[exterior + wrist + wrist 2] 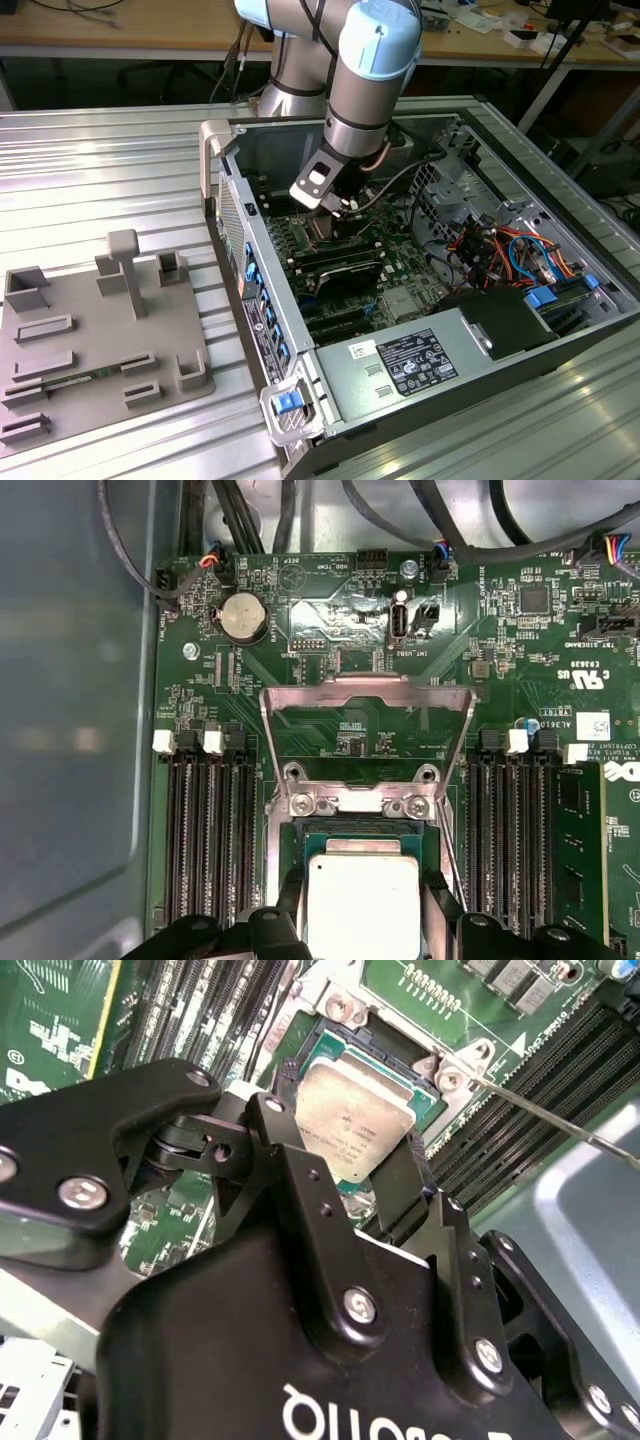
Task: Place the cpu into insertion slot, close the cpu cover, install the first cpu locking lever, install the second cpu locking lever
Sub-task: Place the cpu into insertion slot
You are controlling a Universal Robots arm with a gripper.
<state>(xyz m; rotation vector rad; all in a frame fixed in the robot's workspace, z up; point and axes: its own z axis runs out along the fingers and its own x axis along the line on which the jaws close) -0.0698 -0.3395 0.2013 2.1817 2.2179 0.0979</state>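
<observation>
In both wrist views my gripper (340, 1138) (362, 885) is shut on the cpu (352, 1120) (362, 905), a silver-topped square chip with a green edge. One black finger (285, 1145) presses each of two opposite sides. The chip is level over the insertion slot (290, 838) (330, 1035); whether it rests in it I cannot tell. The cpu cover (365, 688), a thin metal frame, stands swung open behind the socket. A thin locking lever (545, 1118) sticks out free beside the socket. In the exterior view the gripper (338, 205) reaches down into the open computer case (225, 150).
Long black memory slots (205, 840) (510, 840) flank the socket on both sides. Cables (500, 250) and a power supply (410, 365) fill the case toward the exterior view's right. A grey fixture tray (95, 340) lies on the table at the exterior view's left.
</observation>
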